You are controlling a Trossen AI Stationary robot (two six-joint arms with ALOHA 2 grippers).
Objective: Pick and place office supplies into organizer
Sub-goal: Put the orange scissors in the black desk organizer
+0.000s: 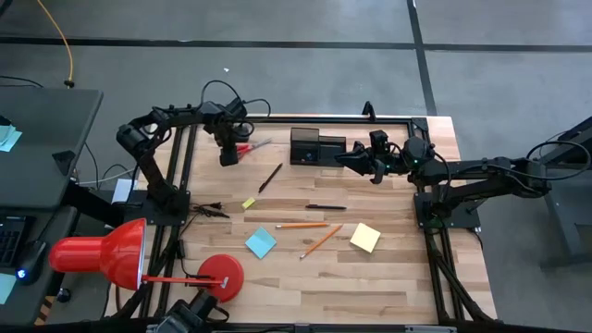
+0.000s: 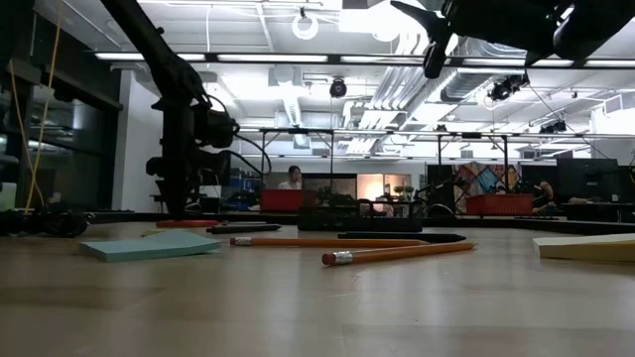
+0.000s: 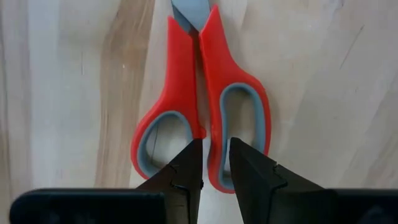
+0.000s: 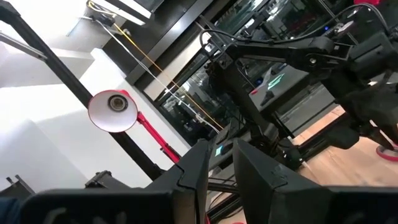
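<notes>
Scissors (image 3: 202, 106): red handles between left fingers (image 3: 186, 171); no writing.

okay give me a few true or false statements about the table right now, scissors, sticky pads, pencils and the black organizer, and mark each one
1. The left gripper pinches one handle loop of the red-handled scissors. True.
2. The scissors are in the organizer. False: they lie on the table.
3. The blue sticky pad and the yellow sticky pad lie apart. True.
4. Both orange pencils stand in the organizer. False: both lie on the table.
</notes>
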